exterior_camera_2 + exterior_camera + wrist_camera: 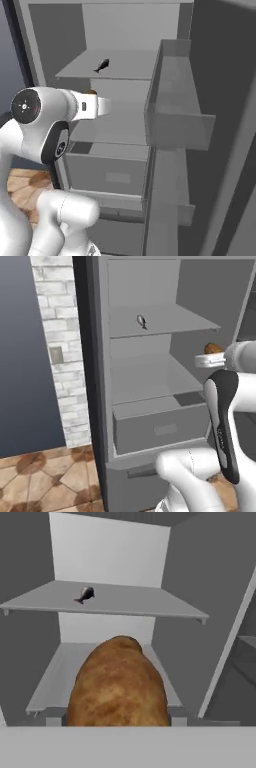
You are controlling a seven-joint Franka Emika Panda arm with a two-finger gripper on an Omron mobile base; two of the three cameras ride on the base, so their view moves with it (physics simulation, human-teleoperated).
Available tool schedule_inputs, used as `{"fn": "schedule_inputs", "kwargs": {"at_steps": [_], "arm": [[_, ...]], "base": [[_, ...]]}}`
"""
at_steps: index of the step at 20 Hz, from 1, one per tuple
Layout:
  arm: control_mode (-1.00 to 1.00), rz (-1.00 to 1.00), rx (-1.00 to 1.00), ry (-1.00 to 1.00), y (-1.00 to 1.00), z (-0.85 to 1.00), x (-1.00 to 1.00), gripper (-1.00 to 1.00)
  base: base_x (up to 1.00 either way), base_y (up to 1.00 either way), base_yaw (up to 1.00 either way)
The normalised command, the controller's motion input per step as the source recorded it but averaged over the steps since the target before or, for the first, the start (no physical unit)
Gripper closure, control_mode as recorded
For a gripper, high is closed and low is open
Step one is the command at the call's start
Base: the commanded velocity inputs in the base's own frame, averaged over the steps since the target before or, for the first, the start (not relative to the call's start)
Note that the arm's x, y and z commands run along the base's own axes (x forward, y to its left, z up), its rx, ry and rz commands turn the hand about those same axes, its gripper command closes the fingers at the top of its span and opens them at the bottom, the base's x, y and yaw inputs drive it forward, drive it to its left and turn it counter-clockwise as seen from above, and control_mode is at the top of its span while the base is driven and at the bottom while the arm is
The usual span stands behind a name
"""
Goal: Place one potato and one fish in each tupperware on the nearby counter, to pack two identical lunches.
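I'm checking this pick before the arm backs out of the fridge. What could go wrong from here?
The potato sits close against the hand camera and hides the tool's tips, so the grip cannot be confirmed; it may slip on withdrawal. The open door's bins stand close to the arm's right, so a wide swing could clip them. The fish lies on the shelf above; lifting too high risks striking that shelf's edge.

Potato mottled golden-brown; fish dark grey; fridge shelves plain grey; floor tiles brown patterned.
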Motion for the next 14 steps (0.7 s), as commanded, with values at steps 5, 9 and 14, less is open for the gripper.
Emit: {"fn": "schedule_inputs", "kwargs": {"at_steps": [5, 9, 14], "arm": [[1.0, 0.0, 0.0, 0.0, 0.0, 0.0, 0.0, 1.0], [1.0, 0.0, 0.0, 0.0, 0.0, 0.0, 0.0, 1.0], [1.0, 0.0, 0.0, 0.0, 0.0, 0.0, 0.0, 1.0]], "base": [[-1.0, 0.0, 0.0], [-1.0, 0.0, 0.0], [-1.0, 0.0, 0.0]]}}
